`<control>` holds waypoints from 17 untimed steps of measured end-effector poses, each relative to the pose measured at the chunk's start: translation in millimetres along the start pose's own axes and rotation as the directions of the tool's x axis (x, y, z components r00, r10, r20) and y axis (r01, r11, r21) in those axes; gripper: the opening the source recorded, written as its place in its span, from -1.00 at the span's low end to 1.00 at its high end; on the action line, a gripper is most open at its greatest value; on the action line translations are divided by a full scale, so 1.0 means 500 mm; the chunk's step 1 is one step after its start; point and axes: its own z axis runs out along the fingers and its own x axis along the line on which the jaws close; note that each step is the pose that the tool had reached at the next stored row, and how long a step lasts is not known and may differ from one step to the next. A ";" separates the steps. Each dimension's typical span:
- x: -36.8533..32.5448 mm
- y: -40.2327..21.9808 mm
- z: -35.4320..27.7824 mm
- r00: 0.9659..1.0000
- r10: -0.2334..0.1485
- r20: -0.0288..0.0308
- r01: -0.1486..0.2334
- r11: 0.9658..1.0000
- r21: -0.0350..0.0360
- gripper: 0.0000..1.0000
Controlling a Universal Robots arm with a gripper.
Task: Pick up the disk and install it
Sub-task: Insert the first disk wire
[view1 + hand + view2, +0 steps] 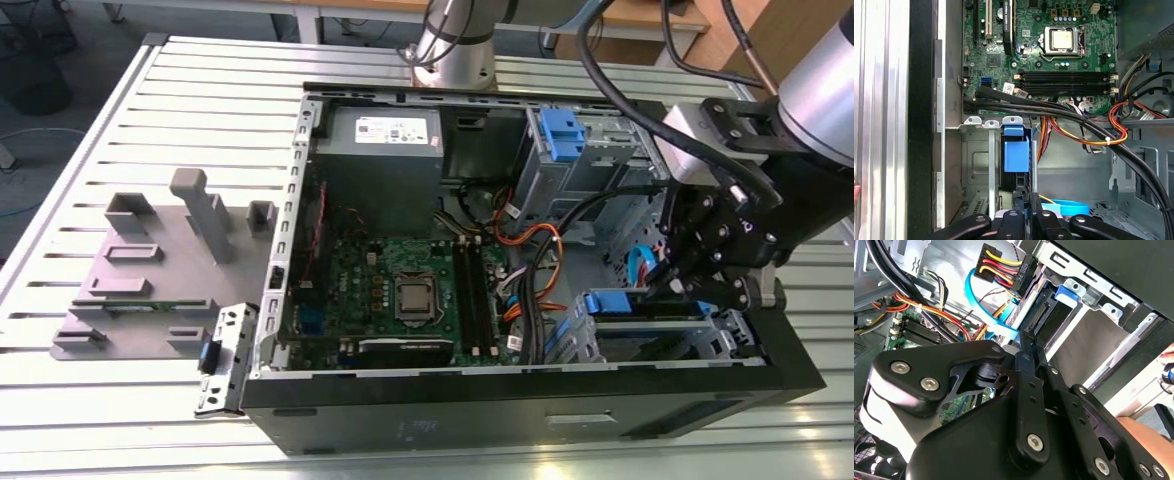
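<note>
**Operator:** Where is the disk [621,303] located?

**Technician:** It sits in the drive cage [587,345], in the corner of the computer case [534,410] at roughly 4 o'clock from the motherboard [400,280] in the exterior view. Its blue end tab is visible in the first wrist view [1016,155], level with the cage's open edge.

**Operator:** State the relation of the disk to the gripper [674,290].

**Technician:** In the exterior view, the blue tab lies at about 9 o'clock from the gripper, just beside it. The gripper hangs directly over the cage, above the disk's rear portion. There is only one arm, so there is no nearer or farther arm to choose between.

**Operator:** What is the disk's orientation?

**Technician:** The long axis appears to run from 9 to 3 o'clock in the exterior view. The tab end points to 9 o'clock, toward the motherboard, and the opposite end passes beneath the gripper. The disk body is largely hidden by the cage and the arm, so treat this axis as a judgement.

**Operator:** What is the gripper's state?

**Technician:** It cannot be determined. Both wrist views [1026,207] [1026,345] show it lowered into the cage beside the disk, but not whether it is clamped on anything
</note>
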 end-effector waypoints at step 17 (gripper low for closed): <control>0.000 0.002 0.005 1.000 0.000 0.001 0.000 1.000 0.001 -0.68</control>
